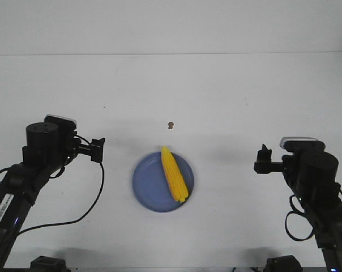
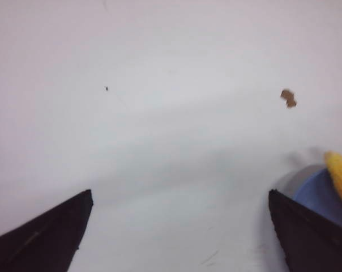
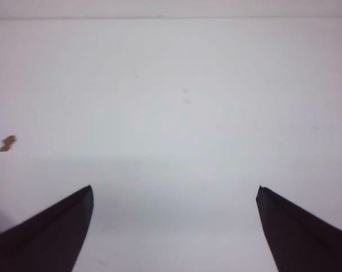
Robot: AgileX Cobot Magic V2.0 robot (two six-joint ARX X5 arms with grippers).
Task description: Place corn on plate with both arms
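The corn (image 1: 174, 176) lies on the plate (image 1: 146, 191) (both end effectors wide apart, gripping nothing).

White table (image 1: 227, 96) against plain pale wall (image 1: 171, 25)

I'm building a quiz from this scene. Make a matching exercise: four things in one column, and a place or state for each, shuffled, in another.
Things:
1. bright yellow tapered corn cob
2. round periwinkle-blue plate
3. small brown speck
4. left black pincer

Places or states:
A. open, holding nothing
B. lying on the plate
C. on the white table, beyond the plate
D. between the two arms

Pairs: 1-B, 2-D, 3-C, 4-A
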